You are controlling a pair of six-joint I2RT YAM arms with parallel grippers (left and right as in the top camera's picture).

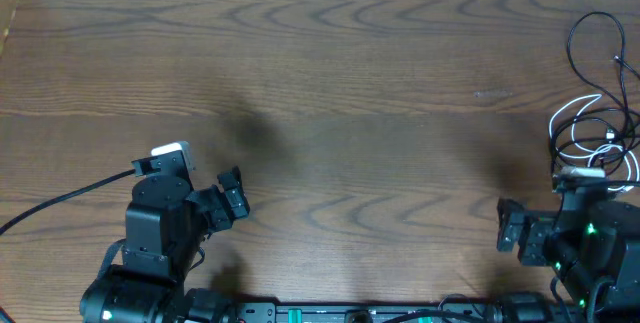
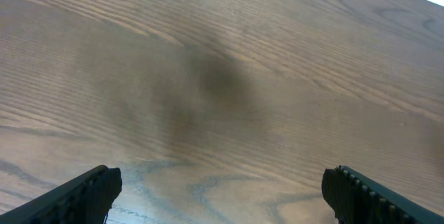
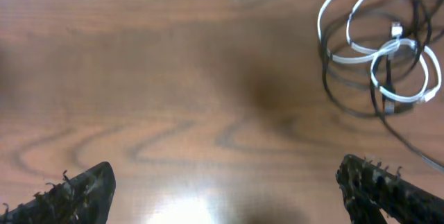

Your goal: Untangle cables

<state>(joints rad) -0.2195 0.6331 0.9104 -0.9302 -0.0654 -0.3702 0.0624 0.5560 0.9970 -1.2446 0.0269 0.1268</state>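
The cables [image 1: 592, 113] lie in a loose tangle at the table's far right edge: thin black loops with one white cord [image 1: 577, 123] wound through them. In the right wrist view the same cables [image 3: 378, 50] sit at the upper right, the white cord [image 3: 361, 50] looped over the black ones. My right gripper [image 1: 503, 226] [image 3: 225, 193] is open and empty, high at the front right, short of the tangle. At the front left my left gripper [image 1: 232, 195] [image 2: 222, 193] also stands open over bare wood, far from the cables.
The wooden table [image 1: 330, 83] stretches between the two arms. A thick black arm wire [image 1: 60, 198] runs off to the left from the left arm. The arm bases and a rail [image 1: 350, 313] line the front edge.
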